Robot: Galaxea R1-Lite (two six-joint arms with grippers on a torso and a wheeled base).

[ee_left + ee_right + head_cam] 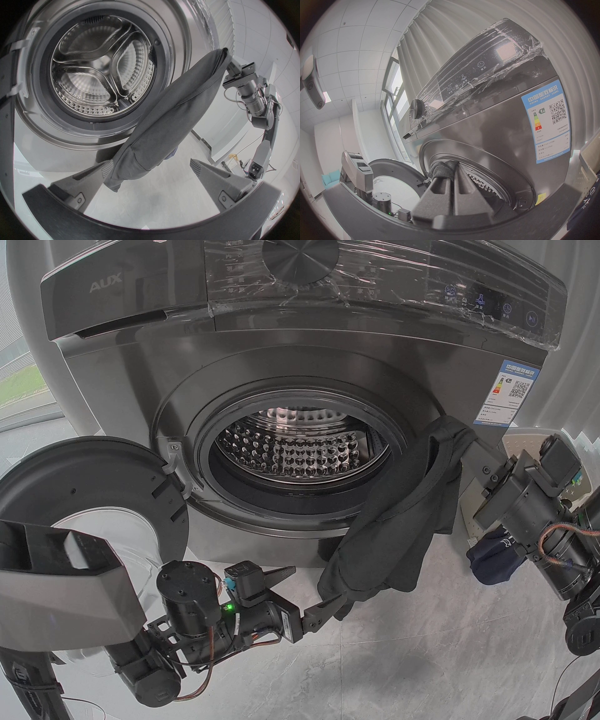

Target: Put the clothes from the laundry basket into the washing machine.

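A dark grey garment (400, 521) hangs in front of the washing machine (300, 359), just right of the open drum (300, 446). My right gripper (470, 449) is shut on its top edge, level with the drum's right rim; the pinched cloth (443, 168) bunches at the closed fingertips (456, 178). My left gripper (315, 587) is open, low beneath the drum mouth, with the garment's lower end (125, 168) hanging just beyond its fingertips. The laundry basket (531, 440) stands at the far right with a dark blue garment (494, 559) in it.
The round washer door (94, 490) is swung wide open to the left, above my left arm. The drum (100, 68) holds no clothes that I can see. Pale tiled floor (406, 646) lies open in front of the machine.
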